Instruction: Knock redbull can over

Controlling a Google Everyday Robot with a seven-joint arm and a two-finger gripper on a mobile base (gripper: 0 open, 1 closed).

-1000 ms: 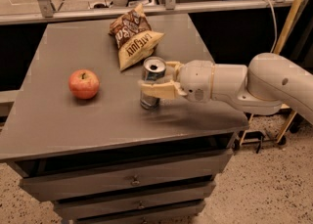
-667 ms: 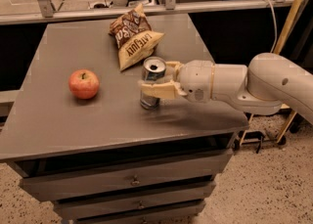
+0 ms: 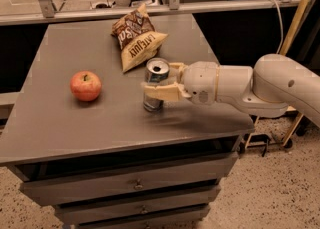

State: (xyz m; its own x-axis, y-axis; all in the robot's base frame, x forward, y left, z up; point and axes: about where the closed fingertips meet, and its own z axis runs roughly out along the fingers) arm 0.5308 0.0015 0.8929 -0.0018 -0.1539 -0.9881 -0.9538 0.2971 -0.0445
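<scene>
- Your redbull can (image 3: 153, 104) stands upright on the grey table (image 3: 60, 123), toward its right half. Its open silver top faces up, and nothing shows it leaning.
- The can sits well to the right of the apple (image 3: 85, 85) and just in front of the chip bag (image 3: 141, 48), apart from both as far as you can see.
- Your gripper (image 3: 160, 79) reaches in from the right at about the can's upper half, with the white arm (image 3: 250, 85) stretched low across the table's right edge.
- The fingers (image 3: 162, 93) are clasped on the can: the near one lies across its front face and the other sits behind it, so the can is held between them rather than merely touched from one side.
- Judge the task as part done. The approach is over and contact is made, but the can is not yet on its side, so the knock itself remains.
- What is left, by the look of it, is a sideways tip or push high on the can, enough to carry it past its balance point and lay it flat.
- Mind the direction: a topple toward the back would land on the chip bag, while the bare table to the left and front gives it room to fall.
- With the top open, you cannot tell whether anything is inside that might spill.
</scene>
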